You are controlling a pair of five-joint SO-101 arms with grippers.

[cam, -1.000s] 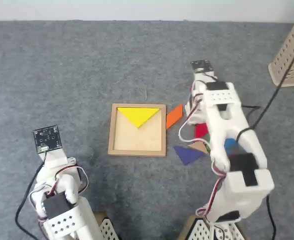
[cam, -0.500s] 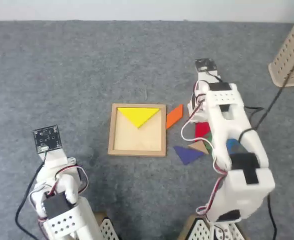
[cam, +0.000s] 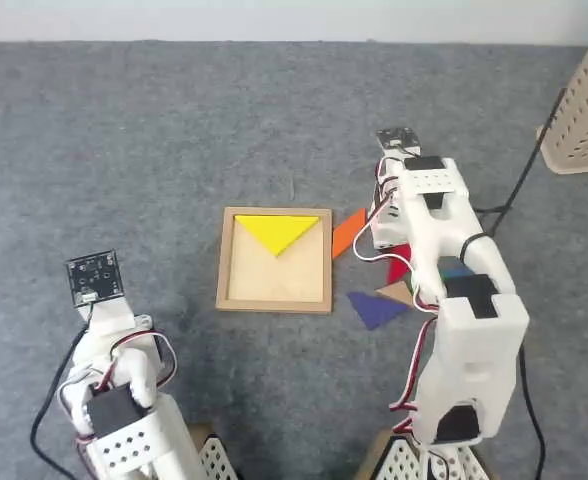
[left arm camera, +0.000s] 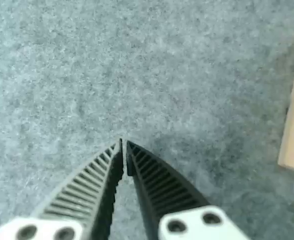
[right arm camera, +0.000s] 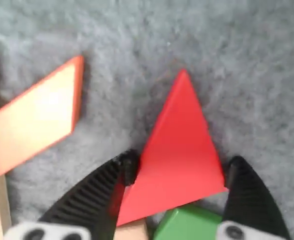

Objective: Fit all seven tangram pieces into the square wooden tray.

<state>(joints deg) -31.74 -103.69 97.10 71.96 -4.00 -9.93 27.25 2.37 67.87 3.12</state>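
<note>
The square wooden tray [cam: 274, 285] is lying mid-table. At its 3 o'clock the right gripper [right arm camera: 182, 162] is straddling the red triangle [right arm camera: 179, 125], jaws spread to either side and not yet clamping. At its 8 o'clock the left gripper [left arm camera: 123, 145] is hovering over carpet [left arm camera: 137, 60], pinched closed on nothing. Only the large yellow triangle [cam: 274, 232] is sitting inside, against the 12 o'clock edge, so six pieces are probably remaining. The purple triangle [cam: 376, 308], orange parallelogram [cam: 348, 232] and green piece [right arm camera: 187, 225] are lying loose near the red one.

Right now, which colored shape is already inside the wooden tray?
The yellow triangle: it lies inside the tray. The orange piece, red triangle and purple triangle lie outside on the carpet.
</note>
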